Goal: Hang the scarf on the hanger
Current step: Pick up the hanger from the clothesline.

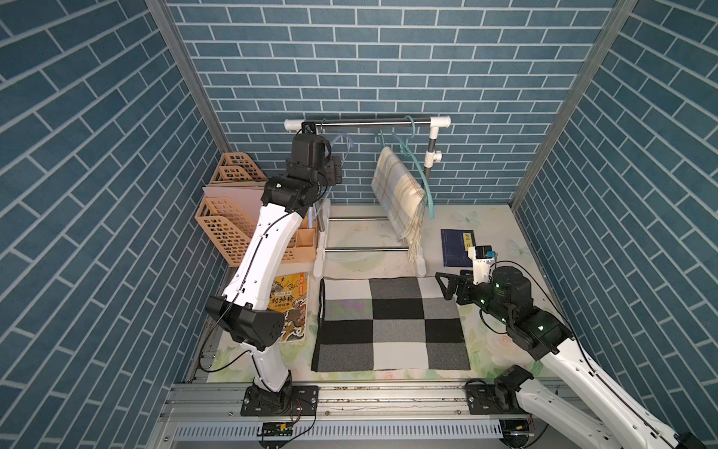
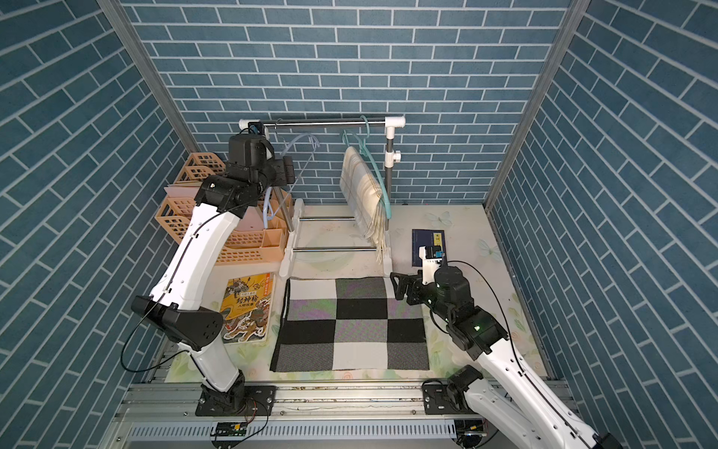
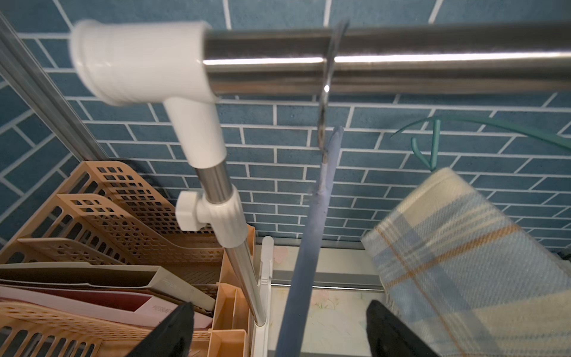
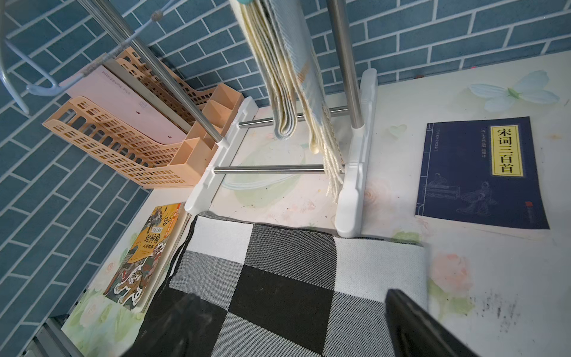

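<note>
Hanging folded over the teal hanger [image 1: 422, 177] at the rail's [image 1: 369, 123] three o'clock end, the plaid scarf [image 1: 396, 190] balances (apparently finished). Left gripper [image 3: 279, 306] gapes astride the pale-blue hanger [image 3: 312, 235]; right gripper [image 1: 443, 286], open, overlooks the checkered cloth [image 1: 392, 322].

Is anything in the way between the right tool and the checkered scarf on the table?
Nothing visible does. The open right tool hovers at the far right corner of the checkered scarf, with nothing lying between them.
</note>
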You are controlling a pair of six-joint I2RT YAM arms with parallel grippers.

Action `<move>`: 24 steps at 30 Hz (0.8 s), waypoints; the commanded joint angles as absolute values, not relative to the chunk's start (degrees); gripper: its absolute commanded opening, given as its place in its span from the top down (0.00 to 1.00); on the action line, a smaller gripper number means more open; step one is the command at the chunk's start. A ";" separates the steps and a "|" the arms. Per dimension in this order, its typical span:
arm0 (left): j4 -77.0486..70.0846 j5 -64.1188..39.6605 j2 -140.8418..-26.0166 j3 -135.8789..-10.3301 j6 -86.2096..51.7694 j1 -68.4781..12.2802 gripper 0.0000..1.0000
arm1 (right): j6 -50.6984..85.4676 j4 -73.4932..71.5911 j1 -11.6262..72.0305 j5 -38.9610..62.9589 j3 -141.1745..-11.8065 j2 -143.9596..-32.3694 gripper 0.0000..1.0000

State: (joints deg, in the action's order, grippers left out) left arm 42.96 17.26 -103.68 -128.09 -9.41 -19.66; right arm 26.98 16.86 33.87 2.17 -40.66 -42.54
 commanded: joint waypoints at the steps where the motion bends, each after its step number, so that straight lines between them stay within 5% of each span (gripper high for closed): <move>1: 42.52 15.83 -106.01 -131.63 -7.70 -19.13 0.13 | 25.58 16.47 34.08 2.21 -41.75 -42.78 0.04; 11: 41.72 11.50 -109.57 -134.34 -8.59 -18.63 0.69 | 24.79 16.24 34.10 0.87 -41.89 -43.66 0.04; 21: 40.17 10.34 -106.75 -132.64 -8.10 -18.63 1.00 | 24.98 14.93 34.10 1.47 -41.97 -44.83 0.04; 24: 37.87 7.62 -104.61 -131.06 -7.83 -18.63 1.00 | 25.05 15.06 34.10 1.45 -42.01 -44.67 0.04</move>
